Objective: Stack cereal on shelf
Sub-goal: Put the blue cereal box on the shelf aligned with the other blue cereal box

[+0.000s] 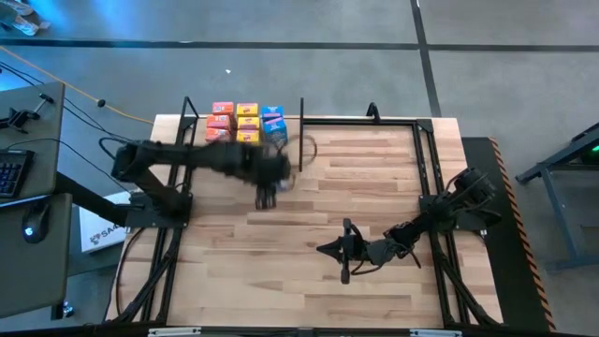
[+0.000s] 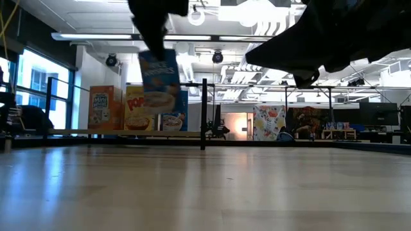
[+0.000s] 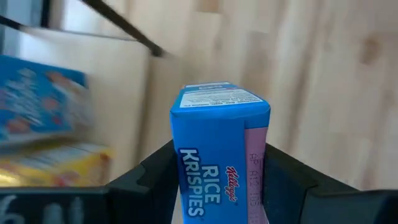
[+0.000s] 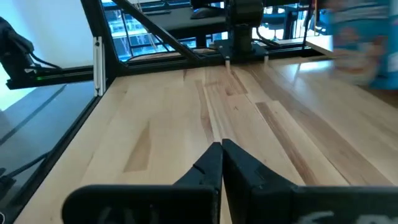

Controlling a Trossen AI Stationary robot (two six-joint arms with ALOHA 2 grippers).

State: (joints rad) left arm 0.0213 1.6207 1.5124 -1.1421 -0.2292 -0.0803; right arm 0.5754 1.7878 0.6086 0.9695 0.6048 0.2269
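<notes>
My left gripper hangs over the table's middle left, shut on a blue cereal box. The low view shows that box in the air, in front of the shelf. The shelf is a black tube frame at the table's far left. On its pale board stand orange-pink, yellow and blue cereal boxes in rows. My right gripper is shut and holds nothing; it sits low over the table's near right part, also seen in its wrist view. My left gripper pinches the blue box between its two fingers, one on each of two opposite sides, at the box's upper end. The fingers come from above, pointing steeply down. The box hangs below them, slightly tilted and clear of the table.
Black frame posts stand along the shelf's right side and the table's far edge. Bare striped tabletop lies between the two arms and toward the near edge. A desk with a keyboard stands off the table's left side.
</notes>
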